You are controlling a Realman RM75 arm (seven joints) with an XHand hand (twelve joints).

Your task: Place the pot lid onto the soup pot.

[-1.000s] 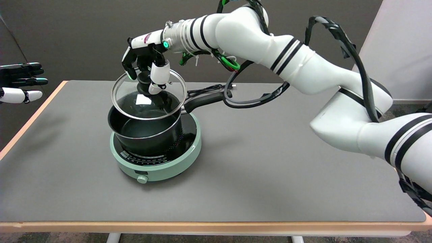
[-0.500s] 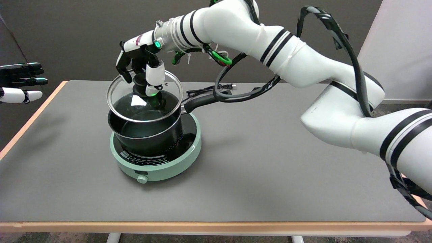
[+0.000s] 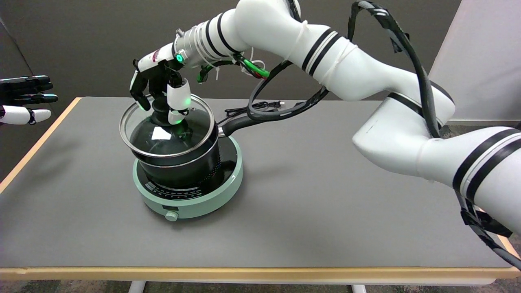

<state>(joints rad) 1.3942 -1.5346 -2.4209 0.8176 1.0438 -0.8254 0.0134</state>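
A black soup pot [image 3: 183, 169] with a long black handle stands on a mint-green induction cooker [image 3: 191, 203] left of the table's middle. A round glass lid [image 3: 167, 130] with a steel rim and black knob hangs over the pot, tilted and shifted a little to the left, its rim close to the pot's rim. My right hand [image 3: 158, 91] reaches down from above and grips the lid's knob between its fingers. Whether the lid touches the pot I cannot tell.
A black power cord [image 3: 248, 108] lies on the grey table [image 3: 325, 195] behind the pot handle. The idle left hand [image 3: 24, 99] hovers at the far left edge. A pale wall panel stands at the back right.
My right hand has carried the lid down and to the left, from above the pot's back rim to nearly on the pot's opening. The pot and cooker stayed put.
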